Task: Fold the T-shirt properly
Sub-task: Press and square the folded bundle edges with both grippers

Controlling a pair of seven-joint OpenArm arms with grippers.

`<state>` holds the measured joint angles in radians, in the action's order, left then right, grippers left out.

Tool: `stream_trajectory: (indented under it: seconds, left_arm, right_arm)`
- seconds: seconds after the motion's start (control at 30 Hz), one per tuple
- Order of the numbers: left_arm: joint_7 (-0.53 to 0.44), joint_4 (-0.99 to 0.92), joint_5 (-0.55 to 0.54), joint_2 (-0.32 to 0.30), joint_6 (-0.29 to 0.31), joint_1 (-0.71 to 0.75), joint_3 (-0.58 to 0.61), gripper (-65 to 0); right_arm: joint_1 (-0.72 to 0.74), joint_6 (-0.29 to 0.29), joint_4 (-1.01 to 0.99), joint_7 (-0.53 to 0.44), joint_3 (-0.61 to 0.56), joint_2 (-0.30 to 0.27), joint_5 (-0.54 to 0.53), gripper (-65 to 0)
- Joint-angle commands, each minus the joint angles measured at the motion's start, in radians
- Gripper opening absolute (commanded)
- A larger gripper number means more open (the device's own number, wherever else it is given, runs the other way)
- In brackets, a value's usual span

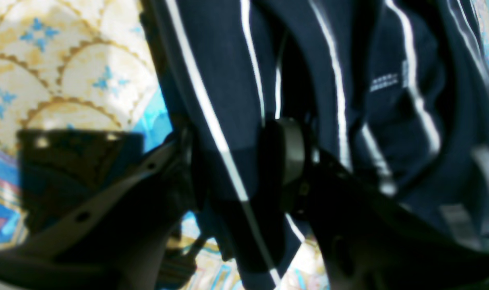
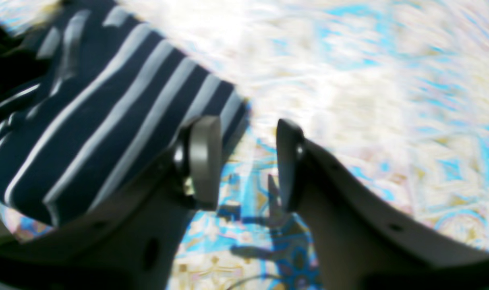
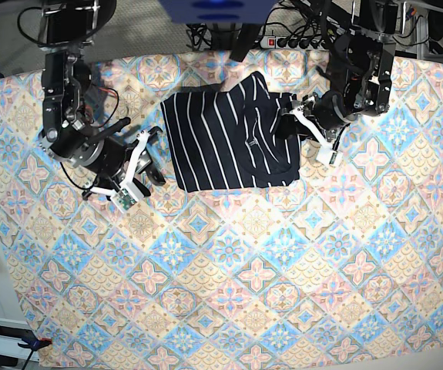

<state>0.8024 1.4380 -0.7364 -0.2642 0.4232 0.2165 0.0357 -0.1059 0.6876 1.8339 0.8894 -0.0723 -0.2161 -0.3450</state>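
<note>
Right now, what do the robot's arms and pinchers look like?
Both arms are black and chunky, with dark cables looping along them. The left gripper and right gripper each have two long black fingers with small round holes. The fingertips carry flat pads of grey.

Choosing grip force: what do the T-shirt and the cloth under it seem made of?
T-shirt: soft matte knit, probably cotton jersey; it drapes and folds limply, no sheen. Tablecloth: thin printed fabric lying flat; fibre unclear.
</note>
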Motion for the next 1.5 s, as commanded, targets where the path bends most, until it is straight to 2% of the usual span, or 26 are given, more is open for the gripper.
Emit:
stream_trajectory:
  seconds: [0.0, 0.1, 0.2, 0.27, 0.33, 0.37, 0.47, 0.57, 0.6, 0.87, 1.07, 1.13, 1.27, 1.47]
  left_arm:
    - [-0.016, 0.034, -0.032, -0.010, 0.010, -0.006, -0.004, -40.6]
    - [-0.010, 0.063, -0.065, -0.011, 0.010, 0.007, -0.024, -40.6]
    - [-0.007, 0.122, -0.096, -0.011, 0.010, 0.062, -0.116, -40.6]
    - [-0.007, 0.175, -0.119, -0.011, 0.010, 0.097, -0.162, -40.6]
    - [-0.007, 0.251, -0.127, -0.031, 0.010, 0.139, -0.164, -42.0]
    - [-0.007, 0.284, -0.127, -0.040, 0.010, 0.154, -0.161, -43.8]
    - [-0.007, 0.386, -0.122, -0.054, 0.010, 0.217, -0.161, -54.5]
    - [-0.007, 0.424, -0.120, -0.074, 0.010, 0.246, -0.130, -64.4]
    - [-0.007, 0.426, -0.120, -0.082, 0.010, 0.248, -0.112, -65.0]
    - [-0.007, 0.473, -0.119, -0.154, 0.010, 0.251, 0.063, -65.0]
    - [-0.008, 0.472, -0.053, -0.151, 0.010, 0.261, 0.097, -65.0]
    - [-0.007, 0.473, -0.035, -0.126, 0.010, 0.257, 0.125, -65.0]
    - [-0.007, 0.493, -0.024, -0.128, 0.010, 0.257, 0.200, -65.0]
    - [-0.007, 0.514, 0.088, -0.129, 0.010, 0.263, 0.281, -65.0]
  right_arm:
    - [-0.008, 0.011, 0.002, -0.023, -0.016, -0.004, -0.024, -49.7]
    - [-0.021, 0.011, -0.033, -0.023, -0.070, -0.006, -0.024, -55.8]
    - [-0.015, 0.011, -0.047, -0.029, -0.160, -0.007, -0.019, -57.7]
    - [-0.012, 0.011, -0.049, -0.031, -0.217, -0.007, 0.027, -57.7]
    - [0.018, 0.011, -0.050, -0.032, -0.261, -0.003, 0.117, -57.8]
    - [0.035, 0.011, -0.053, -0.032, -0.277, -0.001, 0.157, -57.8]
    - [0.096, 0.011, -0.104, -0.032, -0.314, 0.056, 0.264, -57.7]
    - [0.151, 0.011, -0.162, -0.032, -0.314, 0.080, 0.300, -57.8]
    - [0.166, 0.011, -0.179, -0.032, -0.314, 0.080, 0.303, -57.8]
    - [0.278, 0.011, -0.302, -0.043, -0.312, 0.080, 0.304, -57.9]
    - [0.266, 0.011, -0.300, -0.049, -0.312, 0.053, 0.304, -57.7]
    - [0.266, 0.011, -0.317, -0.083, -0.312, 0.053, 0.304, -57.7]
    - [0.301, 0.011, -0.383, -0.115, -0.311, 0.053, 0.306, -57.7]
    - [0.354, 0.011, -0.480, -0.132, -0.312, 0.053, 0.306, -57.8]
